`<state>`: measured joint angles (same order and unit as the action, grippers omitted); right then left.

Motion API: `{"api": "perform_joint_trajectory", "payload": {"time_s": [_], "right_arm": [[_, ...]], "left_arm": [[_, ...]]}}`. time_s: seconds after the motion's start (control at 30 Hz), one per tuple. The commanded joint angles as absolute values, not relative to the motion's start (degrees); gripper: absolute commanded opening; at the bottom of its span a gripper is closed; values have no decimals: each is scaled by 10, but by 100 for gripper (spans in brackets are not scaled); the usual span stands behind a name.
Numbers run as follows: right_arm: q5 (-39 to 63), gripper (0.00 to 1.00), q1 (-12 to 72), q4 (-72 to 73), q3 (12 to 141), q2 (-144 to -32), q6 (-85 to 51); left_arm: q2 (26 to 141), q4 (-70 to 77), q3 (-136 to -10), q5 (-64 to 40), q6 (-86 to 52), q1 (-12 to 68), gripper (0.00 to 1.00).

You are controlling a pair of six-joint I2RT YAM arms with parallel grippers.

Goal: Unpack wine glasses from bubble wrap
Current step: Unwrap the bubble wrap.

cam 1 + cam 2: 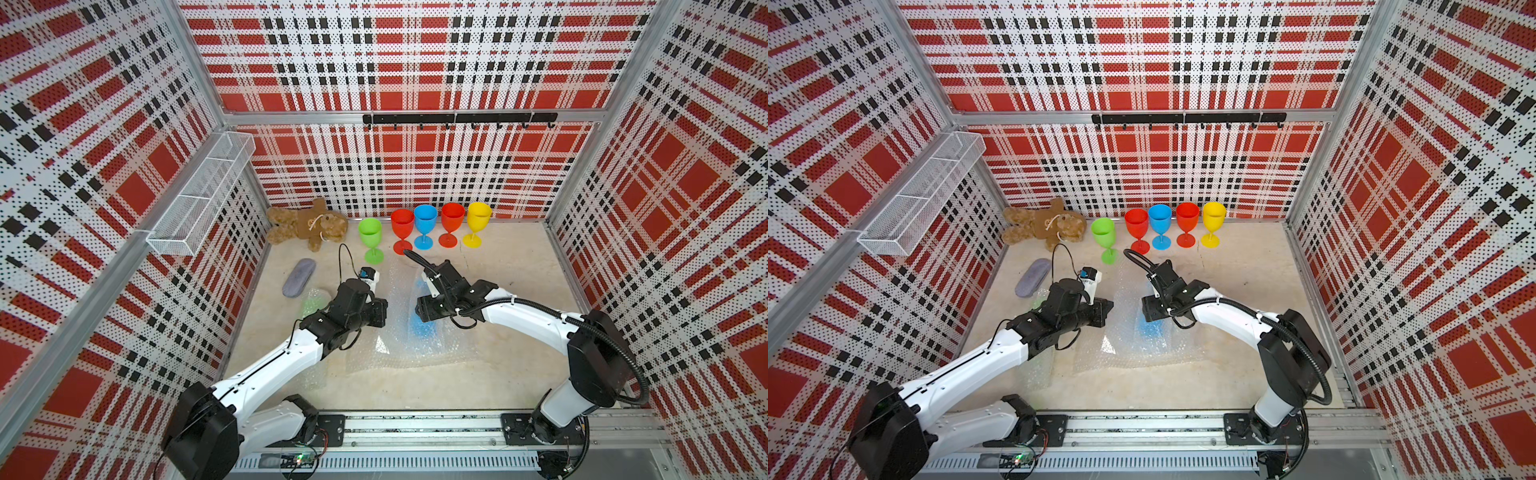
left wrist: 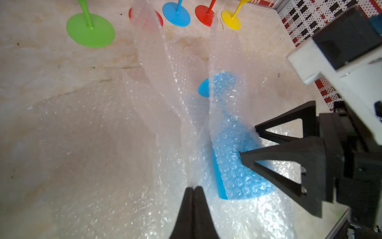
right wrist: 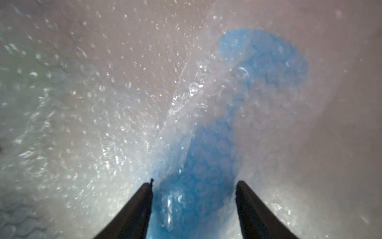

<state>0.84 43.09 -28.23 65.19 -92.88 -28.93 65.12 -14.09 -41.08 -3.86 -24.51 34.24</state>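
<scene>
1. Far-left corner of the surface [image 1: 519, 299]: a brown teddy bear [image 1: 307, 224] is lying against the back wall. A grey pouch [image 1: 298, 277] is lying nearer the front, close to the left edge. Neither belongs to the task.

2. Left of centre: a green goblet [image 1: 311, 302] is showing faintly through its own wrap, partly under the left arm. It is still fully wrapped.

3. Centre: the left gripper [image 2: 193, 188] is holding its jaws pressed together on a raised fold of the bubble wrap sheet [image 2: 157, 72]. The sheet is spreading flat over the middle of the surface.

4. Just right of that fold: the blue goblet [image 2: 233, 161] is lying on its side in the sheet. Its bowl is pointing toward the front edge and its foot toward the back. One layer of wrap is still covering the bowl; part of the foot is showing bare.

5. The right gripper [image 3: 194, 183] is straddling the covered bowl with its jaws apart, one on each side and touching the wrap. Whether they are gripping cannot be told.

6. Along the far edge, centre to right: the unwrapped goblets are standing upright, green [image 1: 370, 235], red [image 1: 402, 226], blue [image 1: 425, 222], red [image 1: 452, 222] and yellow [image 1: 478, 220].

7. Status, as judged: five goblets are done, one is being freed and one is waiting untouched.
</scene>
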Motion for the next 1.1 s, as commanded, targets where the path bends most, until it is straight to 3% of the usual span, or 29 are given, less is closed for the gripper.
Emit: {"api": "perform_joint_trajectory", "payload": {"time_s": [0.0, 0.1, 0.2, 0.5, 0.73, 0.87, 0.97, 1.07], "right_arm": [[-32, 41, 432, -283, 650, -929, -291], [-37, 22, 432, -275, 645, -918, -290], [-38, 14, 426, -267, 636, -901, -290], [-2, 16, 349, -174, 498, -762, -313], [-59, 35, 303, -168, 408, -701, -351], [-193, 52, 287, -231, 407, -681, -377], [-288, 60, 287, -286, 439, -663, -379], [-259, 61, 287, -270, 469, -629, -323]], "left_arm": [[642, -130, -399, -38, -250, 345, 0], [633, -131, -396, -33, -251, 342, 0], [625, -133, -394, -31, -255, 341, 0], [603, -145, -382, 0, -268, 330, 0], [606, -146, -374, -8, -279, 332, 0], [617, -146, -376, 0, -278, 347, 0], [628, -147, -378, 9, -279, 355, 0], [636, -153, -381, 24, -281, 362, 0]]}}
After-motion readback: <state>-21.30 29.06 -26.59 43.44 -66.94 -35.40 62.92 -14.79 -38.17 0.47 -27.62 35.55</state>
